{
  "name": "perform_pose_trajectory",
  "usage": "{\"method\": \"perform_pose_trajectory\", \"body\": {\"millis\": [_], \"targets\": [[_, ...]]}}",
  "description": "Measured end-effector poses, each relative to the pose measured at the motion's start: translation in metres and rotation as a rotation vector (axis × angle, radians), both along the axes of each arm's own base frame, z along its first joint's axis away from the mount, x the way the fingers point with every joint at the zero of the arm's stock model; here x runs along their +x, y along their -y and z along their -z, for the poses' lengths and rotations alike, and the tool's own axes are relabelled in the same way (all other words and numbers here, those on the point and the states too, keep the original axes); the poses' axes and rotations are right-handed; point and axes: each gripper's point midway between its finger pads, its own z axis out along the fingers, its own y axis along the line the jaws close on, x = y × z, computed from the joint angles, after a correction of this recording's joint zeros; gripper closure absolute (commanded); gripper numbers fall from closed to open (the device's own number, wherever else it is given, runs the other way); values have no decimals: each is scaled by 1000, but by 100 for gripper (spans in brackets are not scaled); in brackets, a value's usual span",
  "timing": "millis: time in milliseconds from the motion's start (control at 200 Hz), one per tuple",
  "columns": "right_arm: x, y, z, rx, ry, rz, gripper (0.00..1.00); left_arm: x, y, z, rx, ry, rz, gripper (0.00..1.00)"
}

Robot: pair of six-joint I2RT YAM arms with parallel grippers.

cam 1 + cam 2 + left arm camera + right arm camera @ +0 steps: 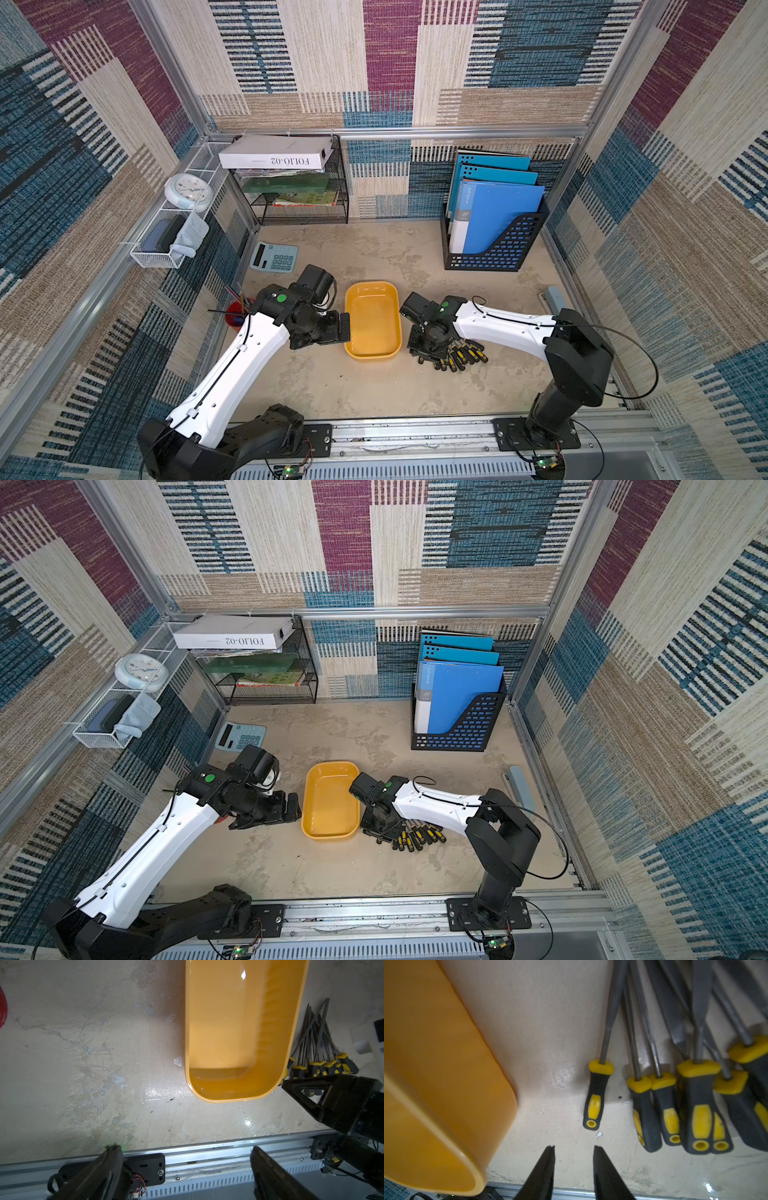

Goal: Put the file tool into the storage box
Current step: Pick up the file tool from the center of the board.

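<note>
Storage box (372, 356): yellow (shallow), between both grippers.
Files (461, 356): heaped just beside the box.
Left gripper (184, 1148): jaws wide.
Right gripper (574, 1147): jaws narrow, gripping nothing, beside the box.

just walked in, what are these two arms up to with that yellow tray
Nothing is held yet. The right gripper hangs low beside the pile of files, jaws apart and empty, next to the yellow storage box, which is empty. The left gripper hovers wide open on the box's other side.
</note>
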Motion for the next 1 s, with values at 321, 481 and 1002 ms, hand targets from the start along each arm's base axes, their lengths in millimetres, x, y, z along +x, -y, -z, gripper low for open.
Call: {"method": "perform_pose_trajectory", "body": {"millis": [321, 481, 1002], "targets": [[2, 10, 15, -81, -4, 7, 65, 2, 3, -1, -9, -4, 20, 1], [8, 9, 23, -115, 2, 11, 67, 6, 4, -6, -14, 9, 18, 1], [12, 15, 30, -148, 22, -18, 98, 21, 8, -20, -46, 46, 25, 0]]}}
